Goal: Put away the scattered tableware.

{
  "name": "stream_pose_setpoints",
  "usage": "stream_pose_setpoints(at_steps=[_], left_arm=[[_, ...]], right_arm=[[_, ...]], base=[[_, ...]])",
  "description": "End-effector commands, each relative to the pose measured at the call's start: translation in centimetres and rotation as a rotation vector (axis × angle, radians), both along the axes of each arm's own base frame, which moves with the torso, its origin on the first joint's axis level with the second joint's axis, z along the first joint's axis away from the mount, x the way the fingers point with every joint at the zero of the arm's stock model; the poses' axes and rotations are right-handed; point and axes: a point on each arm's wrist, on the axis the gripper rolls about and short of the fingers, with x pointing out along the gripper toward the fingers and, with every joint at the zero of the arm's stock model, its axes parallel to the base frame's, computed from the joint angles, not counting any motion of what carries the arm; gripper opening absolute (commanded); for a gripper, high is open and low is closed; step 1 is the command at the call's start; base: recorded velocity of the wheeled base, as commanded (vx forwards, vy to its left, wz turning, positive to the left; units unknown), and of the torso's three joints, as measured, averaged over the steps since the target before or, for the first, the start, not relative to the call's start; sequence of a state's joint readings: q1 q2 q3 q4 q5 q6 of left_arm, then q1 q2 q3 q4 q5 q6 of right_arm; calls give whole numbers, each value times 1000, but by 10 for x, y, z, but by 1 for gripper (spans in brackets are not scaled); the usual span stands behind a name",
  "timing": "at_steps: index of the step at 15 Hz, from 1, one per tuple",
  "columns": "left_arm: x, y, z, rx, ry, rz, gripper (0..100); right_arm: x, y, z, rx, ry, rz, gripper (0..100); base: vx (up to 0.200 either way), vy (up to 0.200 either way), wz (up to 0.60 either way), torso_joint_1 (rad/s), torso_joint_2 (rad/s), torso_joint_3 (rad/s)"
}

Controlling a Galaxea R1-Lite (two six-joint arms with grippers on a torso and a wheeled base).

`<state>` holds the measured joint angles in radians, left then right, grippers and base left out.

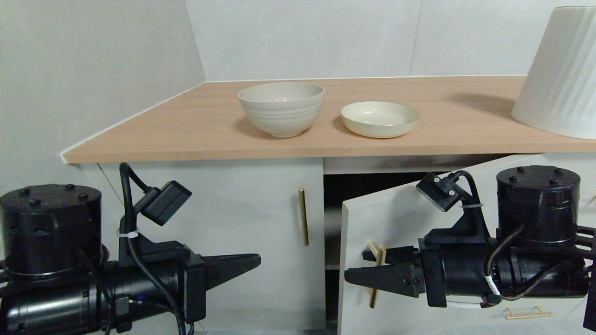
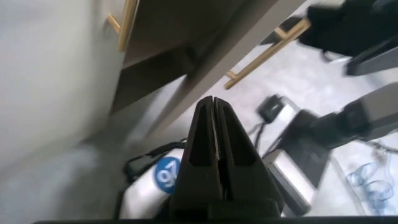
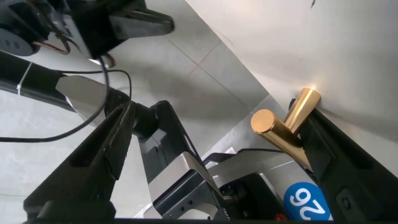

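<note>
Pointing right at the lower left of the head view, the left gripper (image 1: 255,260) lies level, its fingers pressed together and empty. The right gripper (image 1: 357,265), at lower right, points left, its fingers spread wide around the handle (image 1: 372,298) of the open door (image 1: 386,218) without clamping it. A bowl (image 1: 281,107) and a dish (image 1: 379,118) sit side by side at upper centre on the worktop (image 1: 186,130).

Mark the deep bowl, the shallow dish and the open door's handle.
deep bowl (image 1: 281,109), head view, middle of its ribbed outer wall.
shallow dish (image 1: 380,119), head view, inside, near the middle.
door handle (image 3: 263,122), right wrist view, its round brass end.
</note>
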<state>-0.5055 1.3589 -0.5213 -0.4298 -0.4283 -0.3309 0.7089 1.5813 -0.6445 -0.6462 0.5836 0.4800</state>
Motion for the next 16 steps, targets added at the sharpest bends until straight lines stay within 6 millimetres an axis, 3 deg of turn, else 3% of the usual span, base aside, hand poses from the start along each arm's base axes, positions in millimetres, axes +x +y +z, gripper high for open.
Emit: stream_pose_setpoints(at_steps=[1, 6, 9, 14, 16], left_arm=[[4, -1, -6, 49, -13, 1, 0], [27, -20, -15, 76, 2, -18, 0], [54, -39, -17, 53, -28, -33, 0], [67, -79, -67, -33, -139, -122, 0], [66, -92, -77, -93, -172, -147, 0]], right_arm=[[0, 1, -1, -1, 2, 4, 100], [0, 1, -2, -5, 5, 2, 100], [-1, 0, 0, -1, 1, 2, 100], [-3, -1, 1, 1, 1, 3, 100], [-4, -3, 2, 5, -3, 3, 100]], base=[[0, 0, 0, 0, 0, 0], [0, 0, 0, 0, 0, 0], [0, 0, 0, 0, 0, 0], [0, 0, 0, 0, 0, 0], [0, 0, 0, 0, 0, 0]])
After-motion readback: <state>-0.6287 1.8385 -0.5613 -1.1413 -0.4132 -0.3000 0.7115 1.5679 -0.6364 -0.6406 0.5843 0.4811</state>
